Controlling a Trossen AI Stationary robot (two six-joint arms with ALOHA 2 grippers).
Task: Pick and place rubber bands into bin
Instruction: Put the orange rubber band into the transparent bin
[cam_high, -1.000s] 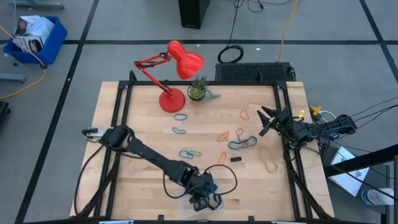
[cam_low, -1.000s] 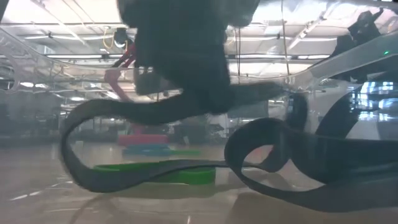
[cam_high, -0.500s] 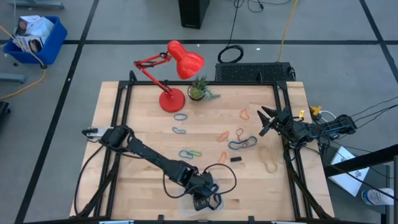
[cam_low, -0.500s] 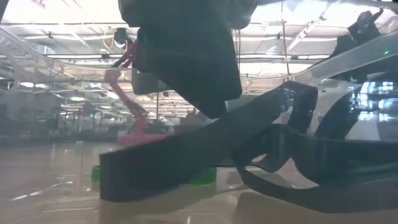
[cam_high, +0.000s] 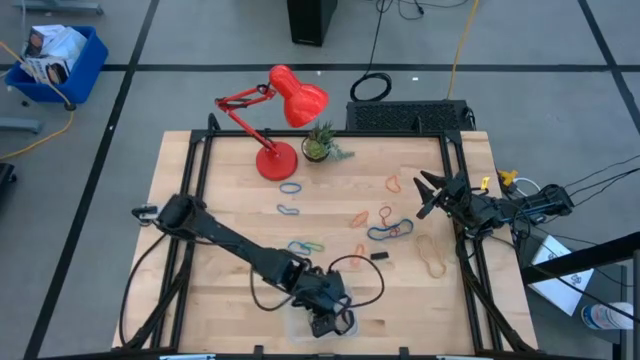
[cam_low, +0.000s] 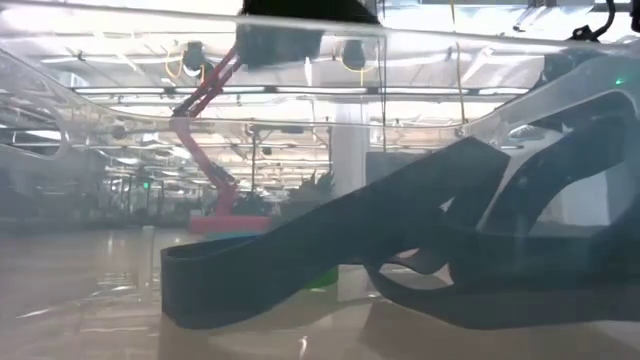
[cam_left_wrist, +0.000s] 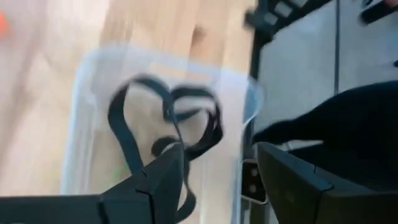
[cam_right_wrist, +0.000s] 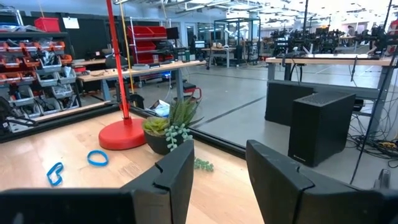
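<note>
The clear bin (cam_high: 346, 327) sits at the table's near edge, and in the left wrist view (cam_left_wrist: 81, 99) two black rubber bands (cam_left_wrist: 180, 124) lie on its floor. In the low view a black band (cam_low: 330, 250) stands on edge there, slanting up to the right, with a green one (cam_low: 322, 278) behind it. My left gripper (cam_left_wrist: 217, 180) is open and empty above the bin (cam_high: 326, 317). Blue, green, orange and tan rubber bands (cam_high: 390, 231) lie scattered across the table's middle and right. My right gripper (cam_high: 424, 196) waits open and empty at the right edge.
A red desk lamp (cam_high: 278, 160) and a small potted plant (cam_high: 318, 146) stand at the far side. Two blue bands (cam_right_wrist: 96, 157) lie near the lamp base (cam_right_wrist: 121, 134). A small black piece (cam_high: 379, 256) lies mid-table. The left arm's black cable (cam_high: 368, 285) loops beside the bin.
My left gripper has risen from low inside the bin to above its rim. The black band that stood in a tall loop under it now stands on edge in the bin, slanting up to the right. My right arm has kept still.
</note>
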